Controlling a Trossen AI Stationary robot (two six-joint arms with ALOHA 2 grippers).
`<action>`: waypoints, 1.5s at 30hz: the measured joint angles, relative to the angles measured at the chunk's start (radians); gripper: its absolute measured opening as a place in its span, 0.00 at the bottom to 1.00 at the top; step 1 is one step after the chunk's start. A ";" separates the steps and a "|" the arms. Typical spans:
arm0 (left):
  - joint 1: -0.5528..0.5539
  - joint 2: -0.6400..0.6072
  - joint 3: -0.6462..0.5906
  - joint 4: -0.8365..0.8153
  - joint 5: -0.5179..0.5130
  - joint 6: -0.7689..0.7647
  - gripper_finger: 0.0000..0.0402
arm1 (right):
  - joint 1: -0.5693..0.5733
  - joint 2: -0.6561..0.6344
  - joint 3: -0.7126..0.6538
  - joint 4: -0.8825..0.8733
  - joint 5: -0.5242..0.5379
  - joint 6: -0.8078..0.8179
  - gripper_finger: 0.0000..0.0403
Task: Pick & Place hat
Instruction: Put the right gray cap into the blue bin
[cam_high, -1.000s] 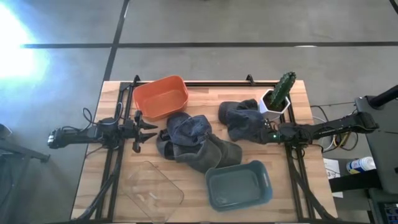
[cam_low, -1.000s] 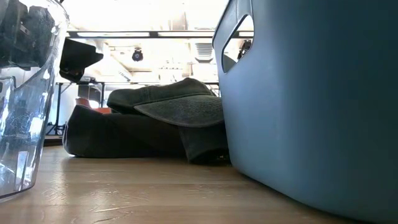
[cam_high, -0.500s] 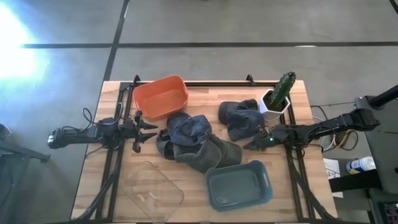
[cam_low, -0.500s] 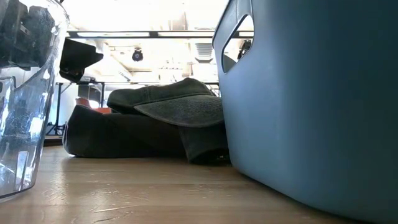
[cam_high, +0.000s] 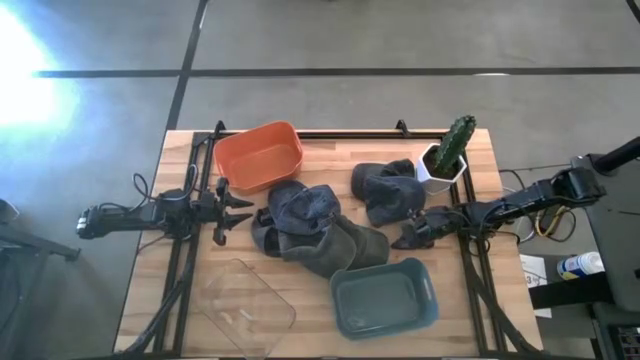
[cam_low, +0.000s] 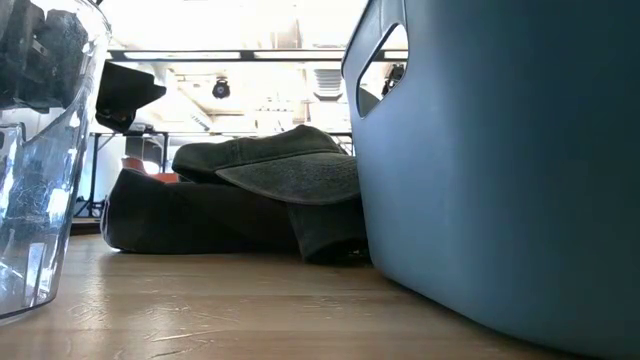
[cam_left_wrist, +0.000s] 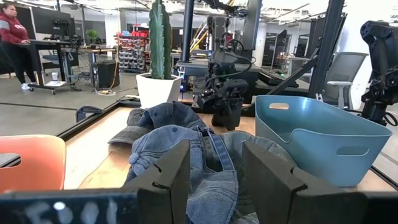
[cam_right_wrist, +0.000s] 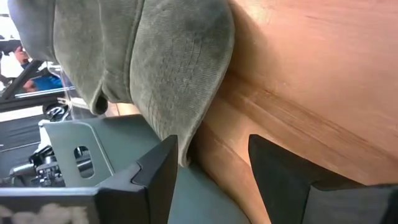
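Observation:
Several hats lie heaped mid-table: a blue denim hat (cam_high: 301, 205) (cam_left_wrist: 186, 140) on top and an olive hat (cam_high: 345, 247) (cam_right_wrist: 174, 62) whose brim rests on the wood beside the teal bin. A dark blue hat (cam_high: 388, 192) lies alone on the table by the cactus pot. My right gripper (cam_high: 408, 235) (cam_right_wrist: 211, 174) stands open and low over bare wood between that hat and the olive brim, touching neither. My left gripper (cam_high: 238, 207) (cam_left_wrist: 214, 180) waits open at the pile's left side.
A teal bin (cam_high: 383, 298) (cam_low: 500, 170) stands at the near edge and a clear container (cam_high: 245, 295) (cam_low: 30, 150) near left. An orange bin (cam_high: 260, 155) sits far left. A cactus in a white pot (cam_high: 445, 155) stands at the far right.
My right gripper has opened and drawn away from the dark blue hat by the cactus, going toward the table's near edge and a little left. The hat stays where it lay on the table.

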 joint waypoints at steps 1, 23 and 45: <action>0.000 0.000 0.000 0.000 0.000 0.000 0.35 | -0.002 0.007 0.011 -0.015 -0.002 -0.005 0.48; 0.000 0.007 0.000 0.001 0.000 0.000 0.35 | -0.092 0.449 0.464 -0.153 -0.112 -0.379 0.48; 0.000 0.022 0.000 0.001 0.000 0.000 0.35 | -0.088 0.585 0.605 0.056 -0.214 -0.551 0.41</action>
